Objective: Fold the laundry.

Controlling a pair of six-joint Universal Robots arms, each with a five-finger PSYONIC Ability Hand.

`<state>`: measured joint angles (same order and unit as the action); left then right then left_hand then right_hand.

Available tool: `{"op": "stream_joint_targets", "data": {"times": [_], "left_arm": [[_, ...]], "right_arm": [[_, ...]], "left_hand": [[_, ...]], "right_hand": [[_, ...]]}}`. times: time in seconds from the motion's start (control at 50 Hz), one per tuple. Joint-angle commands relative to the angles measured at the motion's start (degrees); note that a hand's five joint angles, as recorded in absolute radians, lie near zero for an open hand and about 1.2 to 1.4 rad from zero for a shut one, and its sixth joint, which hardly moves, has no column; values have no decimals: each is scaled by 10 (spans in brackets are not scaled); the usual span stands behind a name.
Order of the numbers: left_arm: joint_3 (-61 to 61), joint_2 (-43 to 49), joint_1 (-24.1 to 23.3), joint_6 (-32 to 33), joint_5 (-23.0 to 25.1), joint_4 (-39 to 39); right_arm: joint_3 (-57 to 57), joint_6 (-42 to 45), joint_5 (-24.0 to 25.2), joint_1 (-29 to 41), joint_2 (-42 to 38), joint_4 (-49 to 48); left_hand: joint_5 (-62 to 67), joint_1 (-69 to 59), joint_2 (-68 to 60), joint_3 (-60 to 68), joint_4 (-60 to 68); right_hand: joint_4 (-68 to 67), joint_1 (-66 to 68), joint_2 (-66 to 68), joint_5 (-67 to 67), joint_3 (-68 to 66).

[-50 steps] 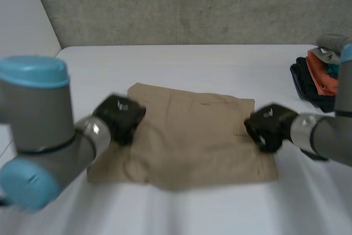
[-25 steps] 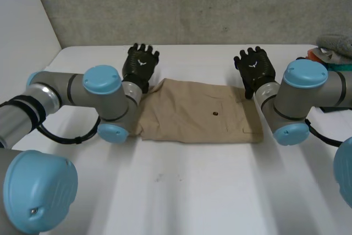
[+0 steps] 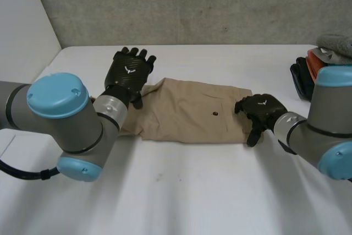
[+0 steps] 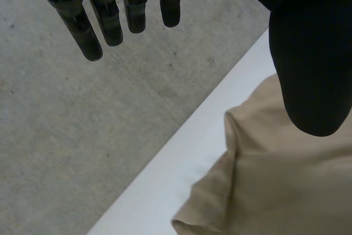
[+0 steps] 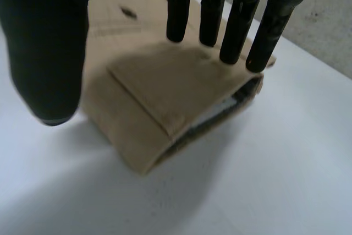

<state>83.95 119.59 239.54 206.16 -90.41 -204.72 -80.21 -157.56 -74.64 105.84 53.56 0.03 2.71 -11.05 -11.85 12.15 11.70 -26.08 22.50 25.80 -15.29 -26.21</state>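
Note:
A tan garment (image 3: pixel 192 111) lies folded into a flat band on the white table (image 3: pixel 192 196), with a small dark button on top. My left hand (image 3: pixel 129 72) hovers over its far left corner, fingers straight and spread. In the left wrist view the left hand (image 4: pixel 104 20) is open, its thumb above the garment's rumpled corner (image 4: pixel 275 191). My right hand (image 3: pixel 258 109) is over the garment's right end. There the right hand (image 5: pixel 236 15) is open, fingers pointing down just above a pocket flap (image 5: pixel 154 92), holding nothing.
A pile of folded clothes (image 3: pixel 316 78) in dark, orange and grey sits at the table's far right edge. A grey concrete wall (image 3: pixel 181 4) runs behind the table. The table's left edge lies close to my left arm.
A second ago the garment lay wider with a hand at each side; now it is a narrower folded band. The right hand has since dropped from the far right corner to the right end.

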Motion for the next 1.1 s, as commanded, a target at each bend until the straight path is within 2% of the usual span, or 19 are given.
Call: {"op": "stream_joint_targets", "data": {"times": [0.02,0.06,0.16,0.24,0.32,0.4,0.48,0.54,0.62,0.64,0.72,0.76,0.82,0.84,0.86,0.9,1.0,1.02,1.1], "left_arm": [[6,2,1,-13,1,1],[7,1,2,-13,0,1],[10,-11,3,-15,0,3],[18,-25,7,-19,0,20],[33,-48,30,-33,1,40],[42,-58,37,-52,1,46],[42,-60,37,-70,1,47],[41,-61,37,-73,1,47],[39,-67,37,-74,1,46],[39,-70,37,-74,1,46],[41,-78,38,-74,-1,48],[42,-81,40,-76,-1,49],[41,-85,49,-79,-2,58],[40,-85,51,-79,-2,61],[38,-86,55,-80,-3,64],[34,-86,56,-80,-3,66],[6,-85,53,-81,-3,66],[-8,-80,50,-80,-3,67],[-53,-65,33,-88,-2,69]], "right_arm": [[19,16,-31,-9,-36,-24],[13,16,-46,-22,-23,-26],[-13,28,-47,-43,36,-21],[-40,90,-51,-68,94,-6],[-51,216,-58,-91,117,21],[-36,320,-52,-81,119,15],[7,371,-37,1,115,-21],[41,373,-3,68,103,-56],[61,379,83,126,52,-91],[65,379,122,150,31,-96],[91,373,189,204,-25,-98],[102,372,195,213,-46,-97],[125,358,184,222,-72,-93],[128,351,179,223,-72,-93],[131,326,168,226,-71,-94],[131,291,156,227,-67,-98],[130,97,114,217,0,-102],[130,22,94,211,37,-100],[124,-125,38,169,72,-86]], "left_hand": [[-27,11,19,-22,-17],[-27,11,19,-22,-17],[-27,11,19,-22,-17],[-27,11,19,-22,-17],[-27,11,19,-22,-17],[-27,11,19,-22,-17],[-27,11,19,-22,-17],[-27,11,19,-22,-17],[-27,11,19,-22,-17],[-27,11,19,-22,-17],[-27,11,19,-22,-17],[-27,11,19,-22,-17],[-27,11,19,-22,-17],[-27,11,19,-22,-17],[-27,11,19,-22,-17],[-27,11,19,-22,-17],[-27,11,19,-22,-17],[-27,11,19,-22,-17],[-27,11,19,-22,-17]], "right_hand": [[-539,575,542,-547,-537],[-539,575,542,-547,-538],[-539,575,542,-547,-538],[-539,575,542,-547,-538],[-539,575,542,-547,-538],[-539,575,542,-547,-538],[-539,575,542,-547,-538],[-539,575,542,-547,-538],[-539,575,542,-547,-538],[-539,575,542,-547,-538],[-539,575,542,-547,-538],[-539,575,542,-547,-538],[-539,575,542,-547,-538],[-487,522,489,-494,-485],[-108,144,111,-116,-107],[161,-125,-158,153,162],[161,-125,-158,153,162],[161,-125,-158,153,162],[161,-125,-158,153,162]]}}
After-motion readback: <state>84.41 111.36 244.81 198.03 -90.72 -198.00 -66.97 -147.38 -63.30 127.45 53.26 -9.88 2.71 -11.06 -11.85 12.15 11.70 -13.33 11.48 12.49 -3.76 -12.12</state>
